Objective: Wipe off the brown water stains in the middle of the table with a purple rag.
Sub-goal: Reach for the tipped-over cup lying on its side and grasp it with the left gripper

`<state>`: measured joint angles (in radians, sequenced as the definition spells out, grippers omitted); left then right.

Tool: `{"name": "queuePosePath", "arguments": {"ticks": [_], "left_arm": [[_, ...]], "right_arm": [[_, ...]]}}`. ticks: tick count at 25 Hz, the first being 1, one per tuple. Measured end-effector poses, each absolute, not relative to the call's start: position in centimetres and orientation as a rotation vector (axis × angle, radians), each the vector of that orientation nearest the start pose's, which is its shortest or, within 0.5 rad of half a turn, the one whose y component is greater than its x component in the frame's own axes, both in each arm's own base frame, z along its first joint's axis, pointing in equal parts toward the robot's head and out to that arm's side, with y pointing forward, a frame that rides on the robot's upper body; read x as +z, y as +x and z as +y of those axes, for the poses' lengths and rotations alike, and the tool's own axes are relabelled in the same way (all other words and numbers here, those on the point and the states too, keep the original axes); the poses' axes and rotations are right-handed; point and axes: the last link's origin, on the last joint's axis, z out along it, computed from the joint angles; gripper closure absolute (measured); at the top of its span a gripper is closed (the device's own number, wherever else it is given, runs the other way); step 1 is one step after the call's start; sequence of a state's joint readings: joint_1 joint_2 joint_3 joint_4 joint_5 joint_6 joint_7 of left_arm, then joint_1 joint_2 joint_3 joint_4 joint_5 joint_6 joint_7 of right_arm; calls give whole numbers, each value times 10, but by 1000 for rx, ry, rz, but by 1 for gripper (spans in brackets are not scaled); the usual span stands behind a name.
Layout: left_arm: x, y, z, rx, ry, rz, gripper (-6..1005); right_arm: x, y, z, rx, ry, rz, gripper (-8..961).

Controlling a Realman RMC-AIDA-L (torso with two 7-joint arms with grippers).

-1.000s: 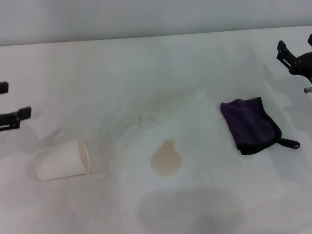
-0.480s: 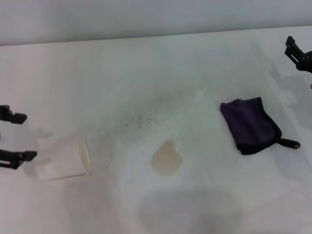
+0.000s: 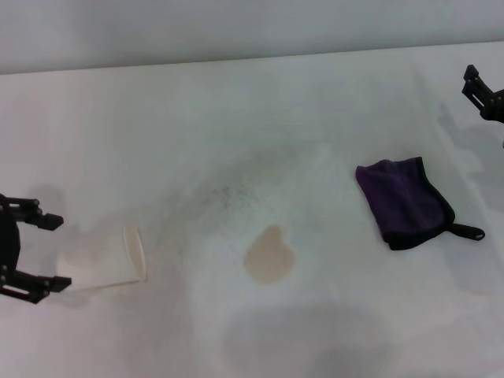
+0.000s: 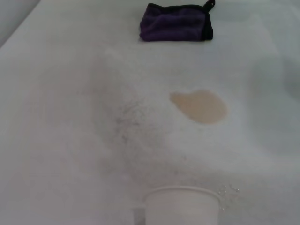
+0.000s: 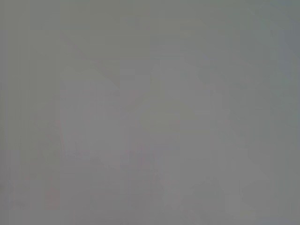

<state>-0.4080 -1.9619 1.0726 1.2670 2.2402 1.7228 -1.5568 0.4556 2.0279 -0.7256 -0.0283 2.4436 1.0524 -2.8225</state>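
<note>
Head view only: right gripper (image 3: 482, 98)

A white paper cup (image 4: 182, 205) lies nearest the camera, its open rim facing outward across the pale surface (image 4: 56, 140). Beyond it sits the tan-brown water stain (image 4: 199, 106), apart from the cup, with grey speckles (image 4: 129, 122) scattered beside it. The folded purple rag (image 4: 176, 22) lies farthest away, well apart from the stain.

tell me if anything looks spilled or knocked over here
Yes. A white paper cup lies tipped on its side at the left of the table, with the open left gripper at its base. To its right is a brown puddle. The purple rag lies unused.
</note>
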Motion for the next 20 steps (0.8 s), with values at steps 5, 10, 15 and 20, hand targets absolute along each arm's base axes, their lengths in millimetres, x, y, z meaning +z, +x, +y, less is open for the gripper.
{"name": "queuePosePath", "arguments": {"ticks": [5,10,15,20], "left_arm": [[56,-256,313,204,-2979,-132,131],[47,-259,315,223,-2960,-115,129],[43,-261,316,228,-2944,-122,127],[36,-268,317,246,-2939,-133,127]], "right_arm": [[26,385,330,539,-1542,683,79],[26,385,329,538,-1541,684,79],[26,390,323,528,-1538,690,79],[27,395,317,518,-1531,698,79]]}}
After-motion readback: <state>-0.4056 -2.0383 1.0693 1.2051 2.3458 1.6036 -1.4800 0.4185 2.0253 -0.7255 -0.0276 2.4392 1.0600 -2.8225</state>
